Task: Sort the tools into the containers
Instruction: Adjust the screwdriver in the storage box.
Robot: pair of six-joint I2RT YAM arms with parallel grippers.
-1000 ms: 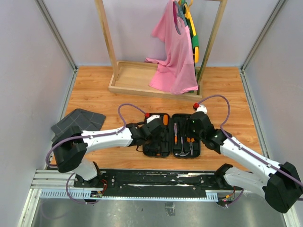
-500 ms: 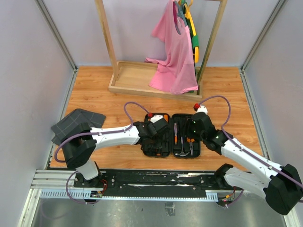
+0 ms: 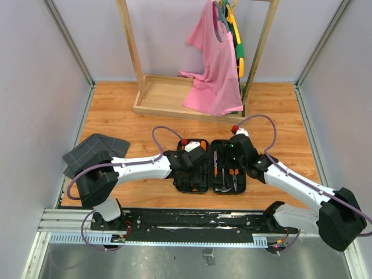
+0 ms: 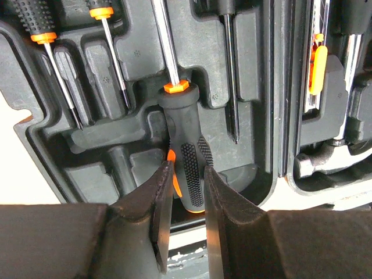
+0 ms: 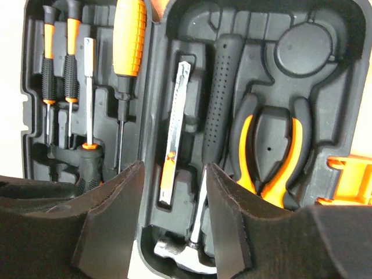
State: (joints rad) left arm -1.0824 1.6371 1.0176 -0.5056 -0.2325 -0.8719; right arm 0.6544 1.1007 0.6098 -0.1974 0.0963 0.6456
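Note:
The black tool case lies open mid-table. My left gripper is over its left half, shut on the black-and-orange handle of a screwdriver that rests in a moulded slot; the handle fills the gap at my left gripper. Small screwdrivers sit in slots beside it. My right gripper hovers over the right half. In the wrist view the right gripper is open and holds nothing, above the utility knife and the hammer. Pliers lie to the right.
A wooden clothes rack with a pink shirt stands at the back. Dark grey grid-patterned fabric lies at the left edge. A metal rail runs along the near edge. Grey walls close both sides.
The left arm moved slightly right, its gripper staying over the case's left half. The right gripper shifted slightly toward the back left and its jaws widened a little.

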